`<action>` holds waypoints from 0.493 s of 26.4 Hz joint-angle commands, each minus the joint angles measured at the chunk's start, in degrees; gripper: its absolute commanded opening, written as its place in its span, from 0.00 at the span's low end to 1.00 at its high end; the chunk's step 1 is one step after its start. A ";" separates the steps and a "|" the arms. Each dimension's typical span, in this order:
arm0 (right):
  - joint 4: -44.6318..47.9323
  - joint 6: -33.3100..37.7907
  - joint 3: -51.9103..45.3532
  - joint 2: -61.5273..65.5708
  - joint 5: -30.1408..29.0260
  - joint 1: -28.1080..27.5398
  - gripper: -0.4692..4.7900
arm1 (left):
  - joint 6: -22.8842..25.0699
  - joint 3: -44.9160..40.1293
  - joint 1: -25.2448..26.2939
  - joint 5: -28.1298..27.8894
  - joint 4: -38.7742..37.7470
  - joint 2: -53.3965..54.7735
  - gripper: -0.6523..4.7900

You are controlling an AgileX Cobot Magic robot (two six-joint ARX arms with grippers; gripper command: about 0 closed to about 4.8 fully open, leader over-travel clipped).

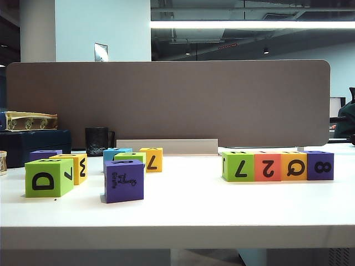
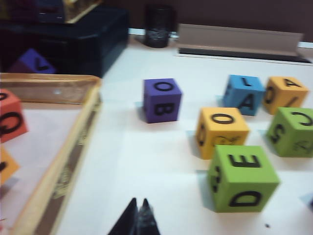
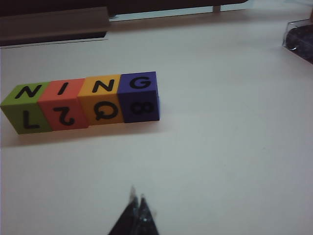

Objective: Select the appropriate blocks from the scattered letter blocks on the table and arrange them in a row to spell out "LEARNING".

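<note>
A row of four letter blocks stands on the white table (image 1: 183,205) at the right: green (image 3: 24,105), coral (image 3: 63,100), yellow-orange (image 3: 100,98) and purple (image 3: 140,95), their tops reading N, I, N, G. At the left lie loose blocks: green E/D (image 2: 242,177), yellow-orange O (image 2: 221,131), blue A (image 2: 244,94), purple O/B (image 2: 162,100), green C (image 2: 292,131) and another yellow-orange A (image 2: 286,94). My left gripper (image 2: 138,203) is shut and empty, short of these blocks. My right gripper (image 3: 137,198) is shut and empty, short of the row. Neither gripper shows in the exterior view.
A wood-rimmed tray (image 2: 54,88) holding a coral block (image 2: 10,117) sits beside the loose blocks. A black mug (image 1: 99,141) and a dark box (image 1: 33,145) stand at the back left, before the grey-brown partition (image 1: 166,100). A purple giraffe block (image 1: 123,180) stands near the front.
</note>
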 commanded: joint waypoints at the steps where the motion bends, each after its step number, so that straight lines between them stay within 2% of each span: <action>1: 1.05 0.68 -0.15 -0.63 -0.46 0.00 0.09 | -0.15 0.09 -0.07 3.13 0.37 0.02 0.11; 5: 1.11 0.94 -0.15 -0.63 -4.39 0.00 0.09 | -0.17 0.11 -0.07 8.33 0.35 0.02 0.11; 9: 1.11 0.96 -0.15 -0.63 -6.86 0.02 0.09 | -0.55 0.11 -0.07 9.14 0.37 0.02 0.11; 13: 1.60 0.96 -0.15 -0.63 -7.93 0.00 0.09 | -4.33 0.09 -0.07 9.18 0.37 0.02 0.11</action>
